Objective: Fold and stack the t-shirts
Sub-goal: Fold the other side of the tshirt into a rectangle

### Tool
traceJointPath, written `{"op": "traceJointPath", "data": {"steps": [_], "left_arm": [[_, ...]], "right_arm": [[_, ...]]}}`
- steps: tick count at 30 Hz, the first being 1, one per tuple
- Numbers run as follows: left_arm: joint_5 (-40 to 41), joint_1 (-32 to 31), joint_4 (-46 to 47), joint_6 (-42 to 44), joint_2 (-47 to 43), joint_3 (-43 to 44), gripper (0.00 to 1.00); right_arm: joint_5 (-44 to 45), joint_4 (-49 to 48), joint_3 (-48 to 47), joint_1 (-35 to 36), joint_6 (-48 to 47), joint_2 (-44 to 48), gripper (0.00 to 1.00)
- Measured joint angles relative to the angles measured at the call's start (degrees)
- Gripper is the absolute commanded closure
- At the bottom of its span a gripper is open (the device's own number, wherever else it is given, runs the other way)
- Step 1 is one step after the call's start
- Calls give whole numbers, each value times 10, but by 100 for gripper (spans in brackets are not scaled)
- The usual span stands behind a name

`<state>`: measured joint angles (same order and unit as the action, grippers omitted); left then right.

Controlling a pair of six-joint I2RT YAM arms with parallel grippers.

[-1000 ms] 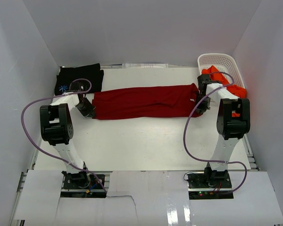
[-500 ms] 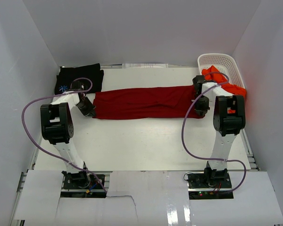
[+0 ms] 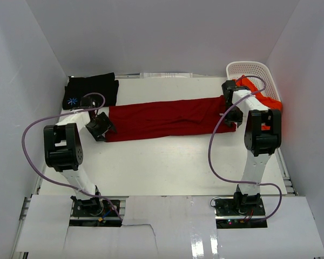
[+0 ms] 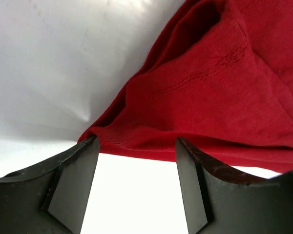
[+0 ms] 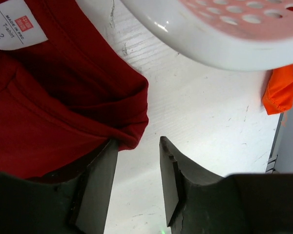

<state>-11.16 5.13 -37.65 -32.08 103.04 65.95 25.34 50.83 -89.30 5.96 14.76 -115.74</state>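
A dark red t-shirt [image 3: 167, 118] lies folded into a long band across the table's middle. My left gripper [image 3: 103, 129] sits at the band's left end; in the left wrist view its jaws stand wide apart [image 4: 136, 146] with only the shirt's edge [image 4: 210, 92] beyond them. My right gripper [image 3: 233, 114] is at the band's right end, open [image 5: 136, 146], the red cloth [image 5: 63, 97] with its white label resting against the left finger. A folded black t-shirt [image 3: 90, 90] with a blue print lies at the back left. An orange-red t-shirt [image 3: 259, 96] hangs out of the basket.
The white slotted basket [image 3: 251, 70] stands at the back right corner, its rim [image 5: 195, 34] close above my right gripper. White walls enclose the table on three sides. Purple cables loop from both arms.
Both grippers have opened and let go of the dark red t-shirt's ends. The left gripper dropped slightly toward the near side; the right moved a little toward the basket.
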Motion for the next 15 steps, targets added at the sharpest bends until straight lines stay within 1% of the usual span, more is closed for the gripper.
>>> {"op": "traceJointPath", "data": {"steps": [5, 9, 12, 15], "left_arm": [[3, 0, -22, -2, -13, -9, 25], [11, 0, -48, -3, -16, 5, 25], [14, 0, -58, -3, -18, 25, 25], [20, 0, -61, -3, -29, 28, 25]], "right_arm": [[-10, 2, 0, 3, 2, 21, 50], [-24, -1, -3, 12, 3, 53, 49], [-51, -10, -6, 25, 3, 74, 49], [-90, -32, -5, 41, 2, 84, 49]]}}
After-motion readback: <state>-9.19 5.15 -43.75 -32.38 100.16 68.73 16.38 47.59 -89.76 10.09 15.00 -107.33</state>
